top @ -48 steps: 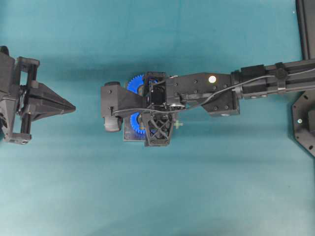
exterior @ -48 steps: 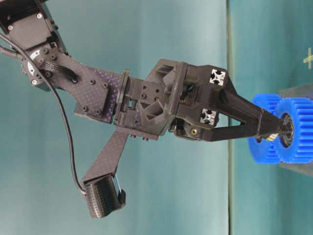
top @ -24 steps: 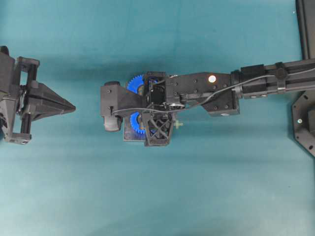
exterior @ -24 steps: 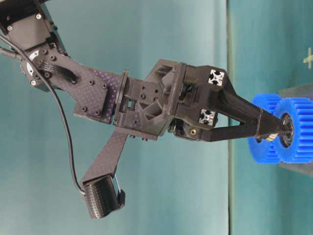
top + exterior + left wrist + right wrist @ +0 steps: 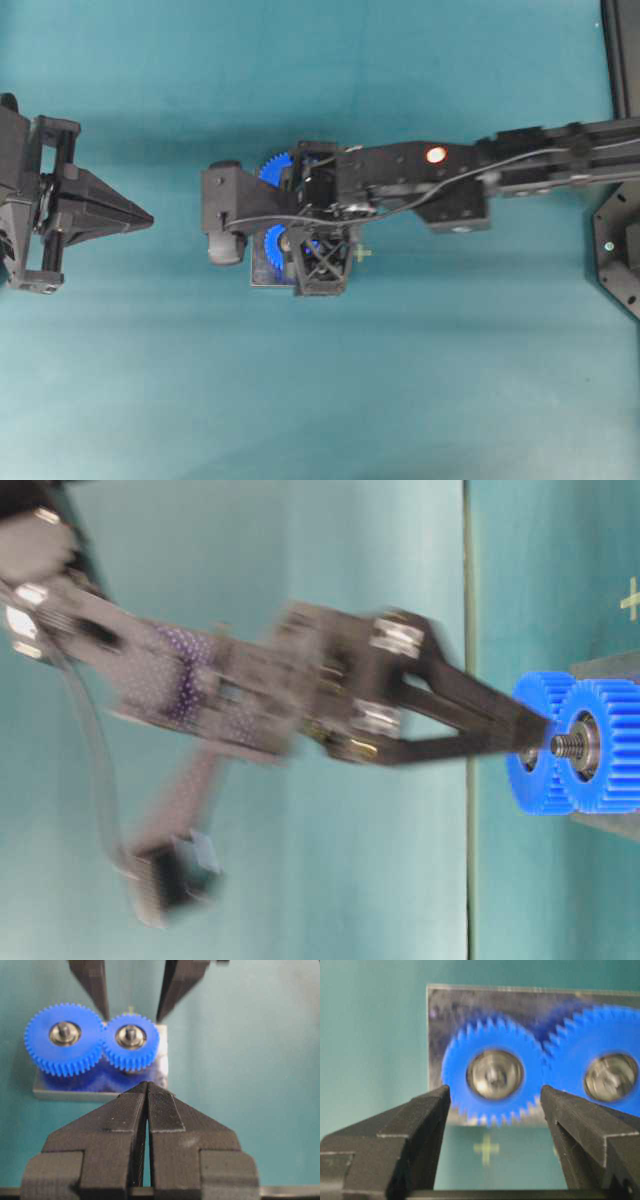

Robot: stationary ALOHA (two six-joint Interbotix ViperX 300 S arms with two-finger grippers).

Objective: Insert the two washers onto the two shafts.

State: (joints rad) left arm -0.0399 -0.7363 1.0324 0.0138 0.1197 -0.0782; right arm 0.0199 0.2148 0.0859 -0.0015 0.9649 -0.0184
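In the right wrist view, the right end effector (image 5: 492, 1110) stands released, its two fingers (image 5: 412, 1135) spread well apart to either side of the smaller blue gear (image 5: 492, 1075). At that gear's middle a silvery disc, probably the washer (image 5: 495, 1074), sits around the shaft (image 5: 131, 1035); the picture is too soft there to be sure. Beside it, meshed tooth to tooth, is the larger blue gear (image 5: 600, 1067). Both gears rest on a metal base block (image 5: 470, 997) lying on the teal desk (image 5: 320, 400). From table level the threaded shaft tip juts out past the gear face. Farther off, the left end effector (image 5: 148, 215) is clenched, its tips pressed together, well apart from the gears.
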